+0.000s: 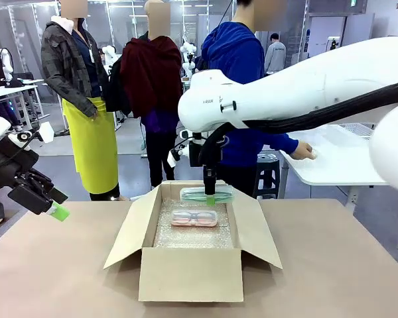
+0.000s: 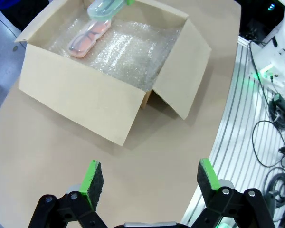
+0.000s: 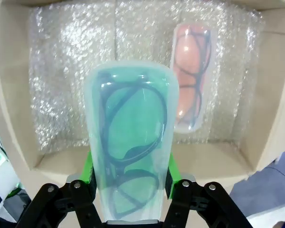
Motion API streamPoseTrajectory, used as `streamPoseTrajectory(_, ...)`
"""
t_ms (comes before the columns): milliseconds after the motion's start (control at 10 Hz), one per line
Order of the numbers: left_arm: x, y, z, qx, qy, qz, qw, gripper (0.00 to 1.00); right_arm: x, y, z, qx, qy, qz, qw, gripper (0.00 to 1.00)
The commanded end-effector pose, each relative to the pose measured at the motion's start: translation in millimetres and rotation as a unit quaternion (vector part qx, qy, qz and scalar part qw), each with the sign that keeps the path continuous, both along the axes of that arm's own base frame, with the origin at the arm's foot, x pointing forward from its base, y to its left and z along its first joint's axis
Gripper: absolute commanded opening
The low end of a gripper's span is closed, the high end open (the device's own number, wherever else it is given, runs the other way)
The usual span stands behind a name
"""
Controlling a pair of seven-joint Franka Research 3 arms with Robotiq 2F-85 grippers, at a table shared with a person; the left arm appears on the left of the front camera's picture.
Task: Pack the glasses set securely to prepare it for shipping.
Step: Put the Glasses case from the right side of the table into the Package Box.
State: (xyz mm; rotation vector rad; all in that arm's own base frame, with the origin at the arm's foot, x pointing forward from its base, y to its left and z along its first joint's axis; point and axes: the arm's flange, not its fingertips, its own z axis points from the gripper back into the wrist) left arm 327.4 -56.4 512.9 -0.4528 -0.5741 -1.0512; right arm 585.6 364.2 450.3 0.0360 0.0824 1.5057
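A mint green glasses case [image 1: 205,194] hangs over the far part of the open cardboard box [image 1: 189,275], with my right gripper [image 1: 209,197] shut on it. In the right wrist view the green case [image 3: 130,156] sits between the green pads, dark spectacles visible through its clear lid. The pink case [image 1: 194,218] lies flat on the bubble wrap inside the box, also seen as the pink case [image 3: 192,76] and the pink case [image 2: 88,38]. My left gripper [image 1: 53,209] stays open at the table's left edge; its pads [image 2: 91,183] stand wide apart over bare table.
Bubble wrap [image 2: 128,52] lines the box floor. The box flaps [image 1: 265,232] spread outward on each side. A person in a blue hoodie [image 1: 242,66] stands behind the box, one hand on a white table [image 1: 338,159] at the right. Brown table [image 1: 331,265] surrounds the box.
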Motion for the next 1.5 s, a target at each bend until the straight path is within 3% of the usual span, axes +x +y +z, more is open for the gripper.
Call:
streamPoseTrajectory(0, 0, 2, 2, -0.011, -0.001, -0.012, 1.0, 1.0, 8, 17, 1, 0.008, -0.002, -0.032, 0.999, 0.32)
streamPoseTrajectory(400, 0, 2, 2, -0.011, -0.001, -0.012, 1.0, 1.0, 8, 33, -67, 0.0, 0.027, -0.006, 1.0, 0.32)
streamPoseTrajectory(600, 0, 2, 2, -0.011, -0.001, -0.012, 1.0, 1.0, 9, 29, -81, 0.017, 0.02, -0.005, 1.0, 0.32)
streamPoseTrajectory(800, 0, 2, 2, -0.011, -0.001, -0.012, 1.0, 1.0, 11, 25, -100, 0.019, 0.048, -0.008, 0.999, 0.32)
streamPoseTrajectory(1100, 0, 2, 2, -0.011, -0.001, -0.012, 1.0, 1.0, 12, 24, -104, 0.018, 0.054, -0.006, 0.998, 0.32)
streamPoseTrajectory(1200, 0, 2, 2, -0.011, -0.001, -0.012, 1.0, 1.0, 12, 22, -105, 0.019, 0.058, -0.006, 0.998, 0.74)
streamPoseTrajectory(1300, 0, 2, 2, -0.011, -0.001, -0.012, 1.0, 1.0, 12, 20, -106, 0.02, 0.06, -0.006, 0.998, 1.0)
streamPoseTrajectory(1400, 0, 2, 2, -0.011, -0.001, -0.012, 1.0, 1.0, 12, 20, -106, 0.019, 0.062, -0.004, 0.998, 1.0)
